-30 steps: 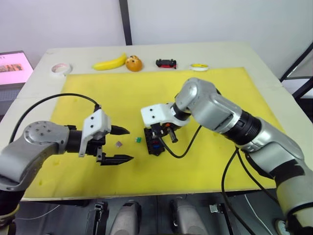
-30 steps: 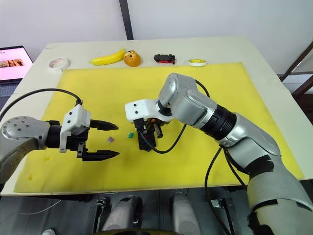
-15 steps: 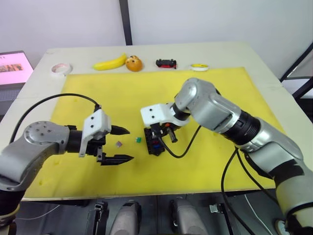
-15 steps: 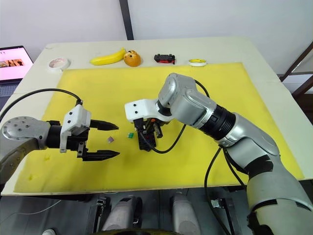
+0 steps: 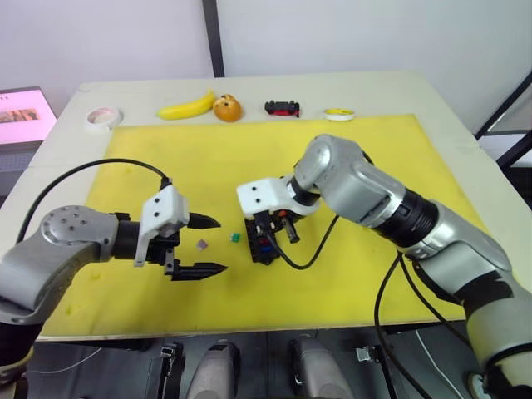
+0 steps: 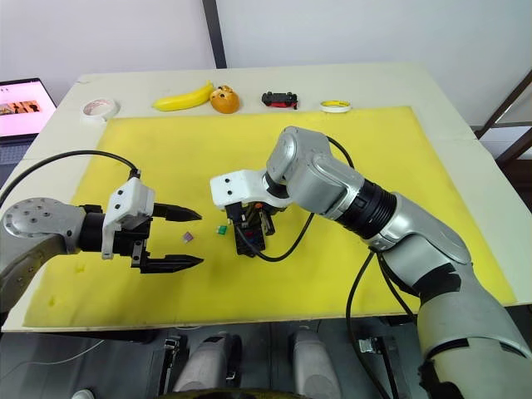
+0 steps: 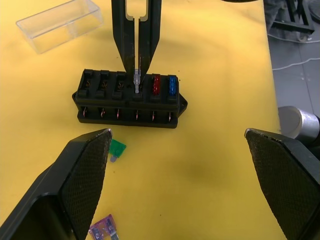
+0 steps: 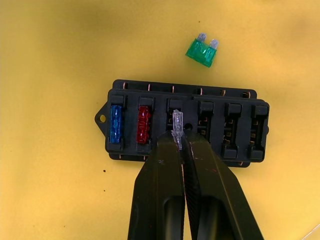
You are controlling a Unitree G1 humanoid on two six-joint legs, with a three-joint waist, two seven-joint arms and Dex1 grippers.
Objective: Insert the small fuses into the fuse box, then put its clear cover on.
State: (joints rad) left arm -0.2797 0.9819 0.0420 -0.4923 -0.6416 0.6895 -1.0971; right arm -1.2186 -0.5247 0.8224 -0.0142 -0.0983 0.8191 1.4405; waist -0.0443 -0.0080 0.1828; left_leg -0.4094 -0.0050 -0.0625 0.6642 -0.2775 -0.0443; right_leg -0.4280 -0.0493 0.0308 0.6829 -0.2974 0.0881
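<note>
On the yellow mat, the fuse box sits near the middle with a blue fuse and a red fuse seated in 2 neighbouring slots. The right gripper pinches a clear fuse over the next slot. A green fuse and a purple fuse lie loose beside the box. The left gripper hovers nearby, fingers spread. The clear cover rests beyond the box

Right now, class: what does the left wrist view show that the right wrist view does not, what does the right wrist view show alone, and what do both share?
Left wrist view alone: the clear cover, a purple fuse and the open left gripper.

Right wrist view alone: nothing further.

Both share: the fuse box, blue fuse and red fuse seated, a loose green fuse, and the right gripper pinching a clear fuse.
</note>
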